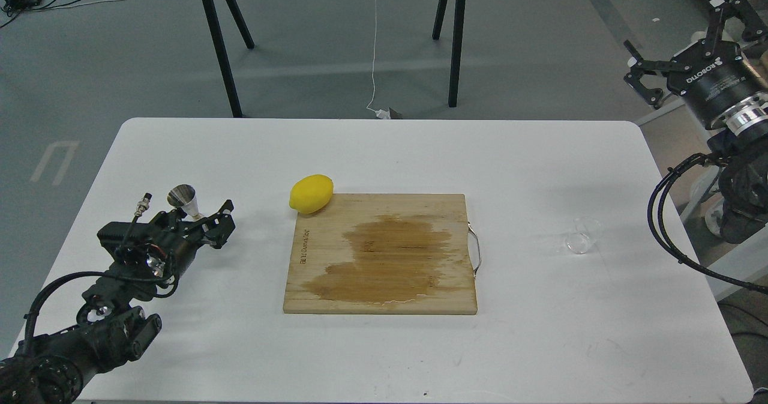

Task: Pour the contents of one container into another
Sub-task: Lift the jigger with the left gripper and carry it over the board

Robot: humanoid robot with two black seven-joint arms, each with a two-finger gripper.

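Clear cup (581, 242) stands near the right side of the white surface (384, 152), well right of the wooden cutting board (380, 254); it is faint against the white, and it looks upright, though I cannot be sure. Nothing is touching it. Across the surface, at the far left, I see the steel jigger (185, 200) standing upright with its wide mouth up. My left tool (203, 217) sits right at the jigger's lower half, its fingers set apart on either side of it; from this angle I cannot tell whether they are pressing on the steel. My right tool (690, 38) is raised off the right edge of the surface, well away from the cup, fingers spread wide and holding nothing. On the board I see a large dark wet stain, with a thin line of liquid along its near edge. A yellow lemon (311, 194) rests at the board's far left corner, touching it.
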